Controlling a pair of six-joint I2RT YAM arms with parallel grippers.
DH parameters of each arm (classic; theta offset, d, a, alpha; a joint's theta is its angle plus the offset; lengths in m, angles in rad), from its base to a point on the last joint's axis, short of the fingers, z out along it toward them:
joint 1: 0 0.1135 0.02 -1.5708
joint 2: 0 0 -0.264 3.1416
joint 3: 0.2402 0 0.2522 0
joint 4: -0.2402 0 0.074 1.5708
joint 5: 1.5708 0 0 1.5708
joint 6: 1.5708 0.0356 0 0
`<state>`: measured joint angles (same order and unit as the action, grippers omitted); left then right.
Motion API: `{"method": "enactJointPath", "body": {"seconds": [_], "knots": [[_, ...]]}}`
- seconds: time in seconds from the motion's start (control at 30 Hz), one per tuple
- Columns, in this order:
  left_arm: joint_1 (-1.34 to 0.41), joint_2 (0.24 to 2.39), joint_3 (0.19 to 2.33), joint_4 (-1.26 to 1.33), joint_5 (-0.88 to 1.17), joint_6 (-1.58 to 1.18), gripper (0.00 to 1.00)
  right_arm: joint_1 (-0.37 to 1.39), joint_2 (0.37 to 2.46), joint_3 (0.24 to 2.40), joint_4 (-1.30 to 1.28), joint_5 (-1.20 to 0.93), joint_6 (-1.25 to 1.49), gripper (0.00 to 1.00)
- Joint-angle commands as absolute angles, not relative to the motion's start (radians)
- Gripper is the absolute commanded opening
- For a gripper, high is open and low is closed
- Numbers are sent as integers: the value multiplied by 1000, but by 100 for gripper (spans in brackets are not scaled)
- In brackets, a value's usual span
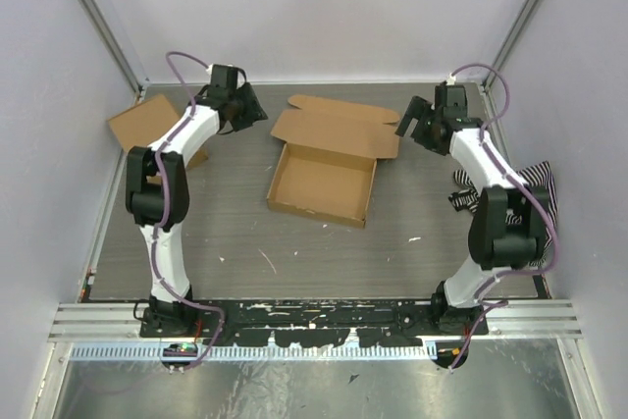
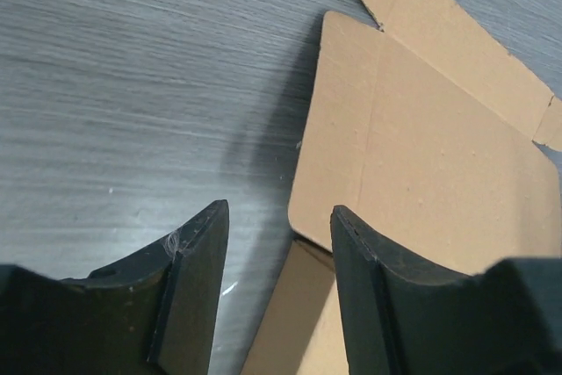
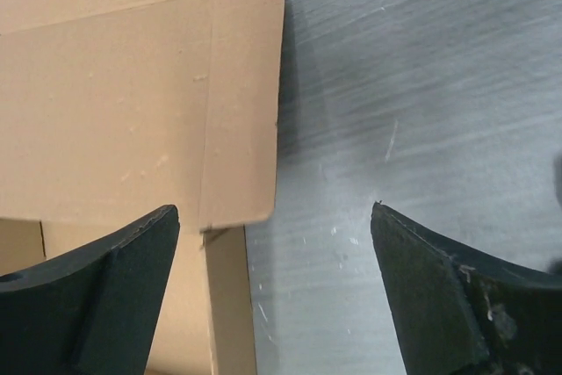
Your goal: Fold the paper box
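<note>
The paper box [image 1: 324,179] is a shallow brown cardboard mailer in the middle of the table, its tray formed and its lid [image 1: 336,129] lying open toward the back. My left gripper [image 1: 257,108] is open and empty, just off the lid's left end. In the left wrist view the lid's left flap [image 2: 413,147] lies ahead of my open fingers [image 2: 198,243]. My right gripper [image 1: 404,121] is open and empty at the lid's right end. In the right wrist view the lid's right flap [image 3: 241,103] hangs between my wide-open fingers [image 3: 421,256].
A second squarish brown carton [image 1: 147,125] sits at the back left, behind the left arm. A black-and-white striped cloth [image 1: 535,188] lies at the right edge of the table by the right arm. Walls close in on three sides.
</note>
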<state>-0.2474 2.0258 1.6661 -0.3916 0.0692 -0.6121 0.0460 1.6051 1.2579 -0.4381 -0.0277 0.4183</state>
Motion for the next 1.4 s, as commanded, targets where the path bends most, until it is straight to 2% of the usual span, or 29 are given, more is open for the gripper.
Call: {"method": "enactJointPath", "body": {"seconds": [0.0,0.33,0.47,0.7,0.8,0.9,1.37], "knots": [[-234,2142,1762,-417,216,-653,56,23,1752,1333,-385,-200,435,92],[-224,2303,1900,-418,326,-688,57,14,1966,1419,-313,-368,450,74],[-224,2344,1947,-413,351,-704,56,14,1993,1432,-298,-403,446,60],[-223,2381,1991,-414,386,-702,46,17,2011,1457,-289,-441,437,41],[-224,2374,1989,-408,392,-690,32,25,2004,1470,-304,-424,421,38],[-226,2373,1993,-408,402,-680,23,41,2001,1498,-337,-391,393,36],[-314,2356,2088,-549,270,-536,28,165,2033,1671,-507,-195,295,36]]}}
